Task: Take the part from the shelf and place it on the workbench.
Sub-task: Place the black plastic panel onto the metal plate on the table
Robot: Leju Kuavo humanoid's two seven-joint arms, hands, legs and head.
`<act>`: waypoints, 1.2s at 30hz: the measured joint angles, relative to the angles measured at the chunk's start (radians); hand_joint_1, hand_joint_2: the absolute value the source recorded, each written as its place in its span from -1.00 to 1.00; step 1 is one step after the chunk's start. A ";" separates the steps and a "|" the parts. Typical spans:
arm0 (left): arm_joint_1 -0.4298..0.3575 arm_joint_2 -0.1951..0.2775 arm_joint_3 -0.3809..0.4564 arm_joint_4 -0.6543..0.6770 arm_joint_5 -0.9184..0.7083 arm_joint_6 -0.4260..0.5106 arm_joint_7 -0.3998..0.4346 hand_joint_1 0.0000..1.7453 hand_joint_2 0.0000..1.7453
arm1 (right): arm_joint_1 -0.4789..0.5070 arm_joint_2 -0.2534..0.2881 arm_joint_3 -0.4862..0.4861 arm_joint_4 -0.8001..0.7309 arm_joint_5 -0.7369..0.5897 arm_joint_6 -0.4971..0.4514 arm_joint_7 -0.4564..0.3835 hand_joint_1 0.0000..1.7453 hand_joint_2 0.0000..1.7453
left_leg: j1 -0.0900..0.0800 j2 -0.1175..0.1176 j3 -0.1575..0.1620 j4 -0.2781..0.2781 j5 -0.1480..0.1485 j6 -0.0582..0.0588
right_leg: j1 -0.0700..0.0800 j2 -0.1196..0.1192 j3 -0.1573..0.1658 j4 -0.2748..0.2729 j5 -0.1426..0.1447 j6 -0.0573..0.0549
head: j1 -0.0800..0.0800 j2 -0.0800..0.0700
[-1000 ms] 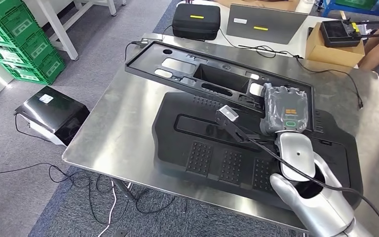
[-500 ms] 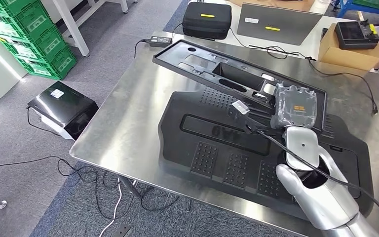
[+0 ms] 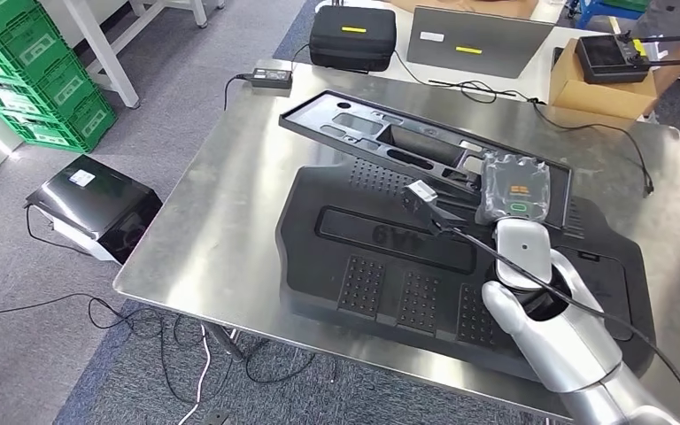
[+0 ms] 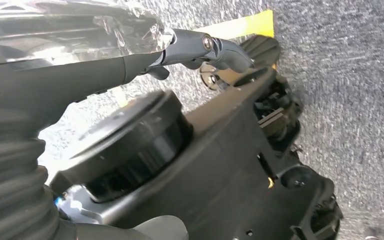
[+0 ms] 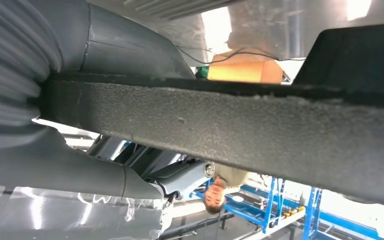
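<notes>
Since the earlier frames the long black part point(image 3: 425, 159) sits lower and nearer the big black moulded panel point(image 3: 390, 257), though the camera has swung as well, so some of that shift is the view's own. It is a flat frame with cut-outs and a deep well, tilted, its far-left end raised over the steel desk point(image 3: 221, 212) and its right end at the right hand point(image 3: 515, 189). In the right wrist view the part's rough black edge point(image 5: 230, 125) runs across close to the grey thumb, which lies along one side of it; the right hand holds the part by this edge, its fingers point(image 5: 180, 177) showing just past the part. The panel lies flat on the desk beneath, reaching toward the near right corner. The left hand point(image 4: 105, 75) shows in its own wrist view over grey carpet, fingers stretched out and only slightly bent, with nothing in them. On the far side stand a black case point(image 3: 352, 37), a grey laptop point(image 3: 469, 40) and a cardboard box point(image 3: 598, 88). Left of the desk, green crates point(image 3: 31, 75) and a black device point(image 3: 93, 204) sit on the floor.
</notes>
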 joint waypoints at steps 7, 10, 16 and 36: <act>0.000 0.002 0.002 0.000 0.000 -0.001 -0.001 -1.00 1.00 | 0.018 -0.001 -0.031 0.000 0.005 0.002 0.000 1.00 1.00 | -0.004 0.002 0.004 -0.009 0.004 0.023 | -0.003 -0.004 -0.129 0.267 -0.112 0.015 | 0.035 0.000; 0.000 0.002 0.002 0.000 0.000 -0.001 -0.002 -1.00 1.00 | 0.022 -0.001 -0.038 -0.002 0.006 0.006 0.000 0.00 0.00 | -0.004 0.001 0.005 -0.002 -0.002 0.018 | -0.002 -0.007 -0.058 0.108 -0.020 0.010 | 0.045 0.000; -0.001 0.003 0.002 0.000 -0.001 -0.002 -0.003 -1.00 1.00 | 0.022 -0.001 -0.046 -0.011 0.004 0.010 0.000 -1.00 -1.00 | -0.007 0.000 0.004 0.016 -0.017 -0.011 | 0.001 -0.004 -0.011 0.003 0.010 -0.018 | 0.041 0.000; 0.008 0.007 0.008 0.000 0.012 0.019 0.004 -1.00 -1.00 | 0.039 0.000 -0.073 -0.034 -0.014 -0.017 0.000 -1.00 -1.00 | -0.006 0.003 0.016 -0.011 -0.002 0.026 | -0.001 -0.003 -0.116 0.255 -0.125 0.014 | 0.025 0.000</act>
